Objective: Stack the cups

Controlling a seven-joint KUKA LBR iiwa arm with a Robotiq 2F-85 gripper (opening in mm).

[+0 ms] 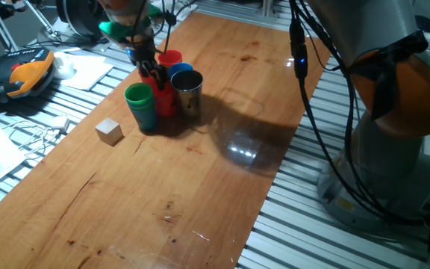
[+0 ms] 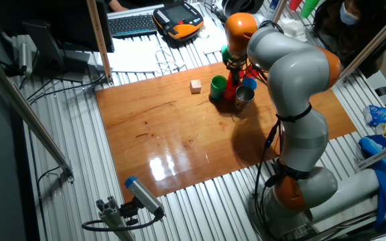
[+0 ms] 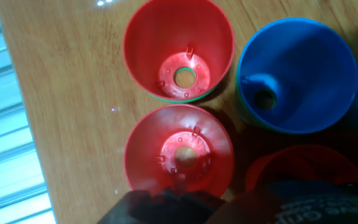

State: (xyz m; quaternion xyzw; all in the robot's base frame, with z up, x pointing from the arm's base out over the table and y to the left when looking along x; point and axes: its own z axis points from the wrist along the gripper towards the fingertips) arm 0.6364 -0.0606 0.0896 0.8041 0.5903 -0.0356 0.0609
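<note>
Above cup cluster (image 1: 164, 93), fingers (image 1: 153, 69) hover; grip state unclear, perhaps pinching red cup (image 3: 179, 152); only partial writing legible, on the gripper.

Apart from "ve Grip" on the gripper in the hand view, no text, label, brand, number or sign can be read in any of the views. The small tapered plastic tumblers (image 1: 155, 97) in red, green and blue carry no printing, the shiny steel cup (image 1: 188, 91) is plain, and the orange handheld pendant (image 2: 178, 19) beside the table is too small and blurred to make out any marking.
</note>
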